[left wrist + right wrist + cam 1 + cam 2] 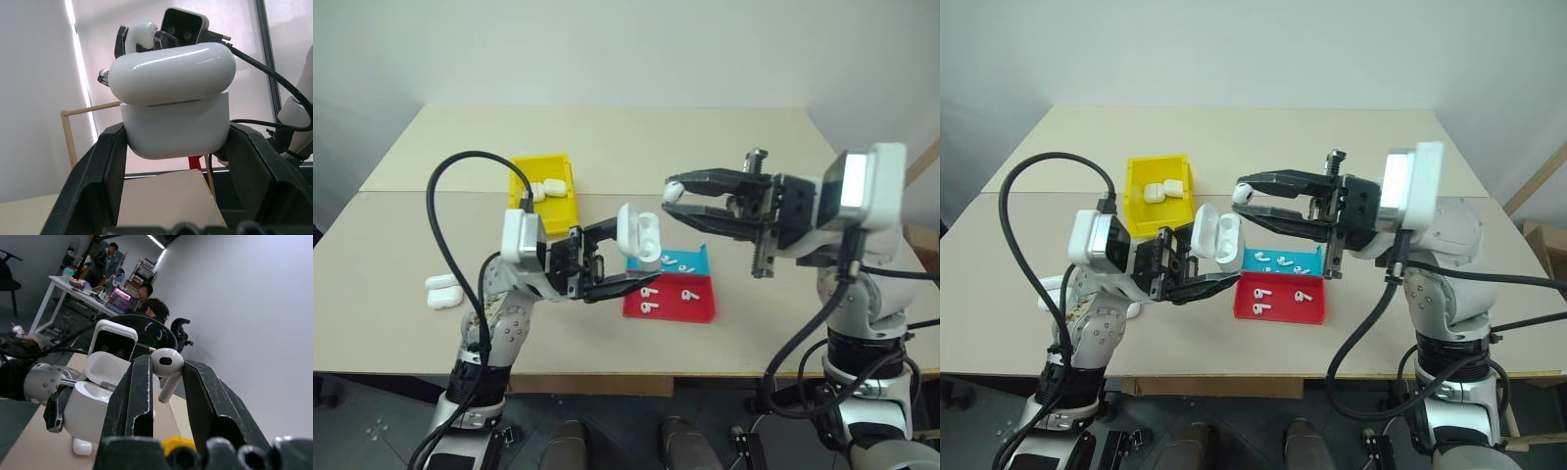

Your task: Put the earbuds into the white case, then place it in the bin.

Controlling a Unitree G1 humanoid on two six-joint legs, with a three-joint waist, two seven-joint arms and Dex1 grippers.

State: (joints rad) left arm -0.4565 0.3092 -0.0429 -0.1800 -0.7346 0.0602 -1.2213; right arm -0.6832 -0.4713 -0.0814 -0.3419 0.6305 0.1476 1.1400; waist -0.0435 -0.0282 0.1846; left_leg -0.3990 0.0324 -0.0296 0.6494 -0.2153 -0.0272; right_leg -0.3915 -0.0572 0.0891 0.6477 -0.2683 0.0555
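Observation:
My left gripper (641,257) is shut on the white case (641,235), held upright above the table with its lid hinged open. The left wrist view shows the case (173,107) clamped between the two black fingers. Just to the right of the case and slightly higher, my right gripper (674,198) is shut on one earbud (674,189), pointing toward the case. The right wrist view shows this earbud (167,363) pinched at the fingertips, stem hanging down, close to the open case (95,396). Several more earbuds (651,294) lie below. The yellow bin (540,162) stands behind my left arm.
The loose earbuds lie in a shallow red and blue tray (671,309) under the grippers. The bin holds white cases (548,189). Two more white cases (440,292) lie at the table's left edge. People sit at desks in the background of the right wrist view.

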